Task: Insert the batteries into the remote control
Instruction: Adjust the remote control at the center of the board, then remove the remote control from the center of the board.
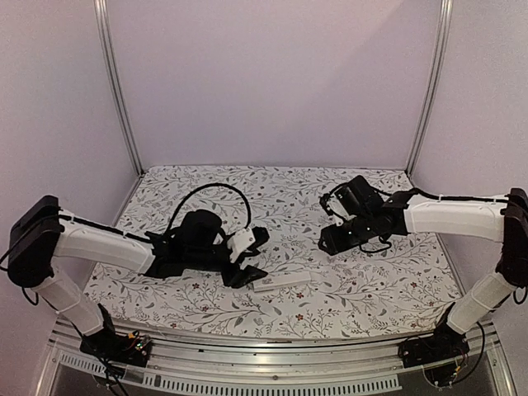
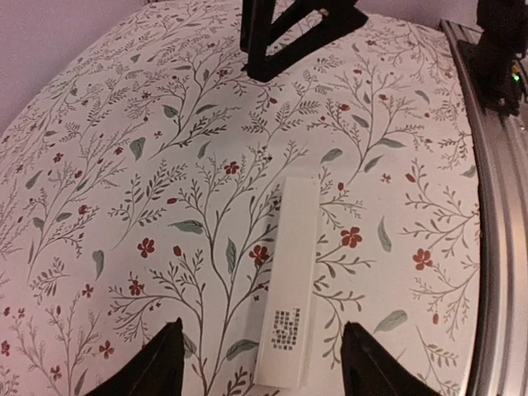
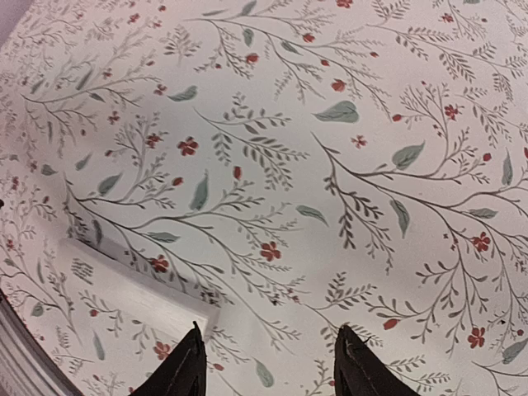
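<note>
The remote control (image 1: 281, 282) is a long white bar lying flat on the flowered table, near the front middle. In the left wrist view it (image 2: 293, 272) runs away from the camera, with a small dark printed patch near its near end. My left gripper (image 1: 254, 257) is open and empty; its fingertips stand either side of the bar's near end (image 2: 262, 326), apart from it. My right gripper (image 1: 327, 245) is open and empty (image 3: 268, 327), over bare cloth to the right of the bar. The whole bar shows in the right wrist view (image 3: 124, 289). No batteries are in view.
The flowered cloth (image 1: 247, 198) covers the whole table. An aluminium rail (image 2: 495, 247) runs along the front edge close to the remote. The right arm's black gripper (image 2: 289, 33) shows at the far end of the left wrist view. Pale walls close in the back and sides.
</note>
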Controlling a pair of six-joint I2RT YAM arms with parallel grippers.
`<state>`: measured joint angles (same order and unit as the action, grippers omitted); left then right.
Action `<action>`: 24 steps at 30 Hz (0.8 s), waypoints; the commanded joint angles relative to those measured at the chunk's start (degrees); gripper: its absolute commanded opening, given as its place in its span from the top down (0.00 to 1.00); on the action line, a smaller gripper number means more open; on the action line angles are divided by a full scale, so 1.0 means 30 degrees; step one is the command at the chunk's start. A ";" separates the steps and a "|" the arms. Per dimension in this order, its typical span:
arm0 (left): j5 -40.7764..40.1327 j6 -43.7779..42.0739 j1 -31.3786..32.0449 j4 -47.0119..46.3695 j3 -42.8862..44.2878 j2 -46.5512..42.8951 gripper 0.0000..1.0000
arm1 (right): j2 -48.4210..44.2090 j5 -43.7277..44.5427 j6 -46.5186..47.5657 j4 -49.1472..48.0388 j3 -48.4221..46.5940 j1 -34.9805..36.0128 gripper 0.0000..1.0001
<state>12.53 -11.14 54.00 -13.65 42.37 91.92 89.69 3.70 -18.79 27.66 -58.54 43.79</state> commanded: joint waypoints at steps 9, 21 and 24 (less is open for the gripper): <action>-0.5932 0.5827 -0.1546 -0.5419 -0.5974 -0.9239 0.16 | 0.1916 -0.9511 1.7955 -0.6334 -0.1003 0.4639 0.19; -0.7166 0.5998 -0.1787 -0.6098 -0.7793 -1.1066 0.13 | 0.8597 -0.6486 1.9993 -0.4570 -0.4849 0.5356 0.19; -0.7053 0.5831 -0.1792 -0.6327 -0.7780 -1.1022 0.13 | 0.8969 -0.6509 1.9879 -0.4528 -0.4956 0.5354 0.19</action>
<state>-8.03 6.39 49.39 -31.00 19.70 58.87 114.80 -17.56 39.94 12.47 -71.85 59.42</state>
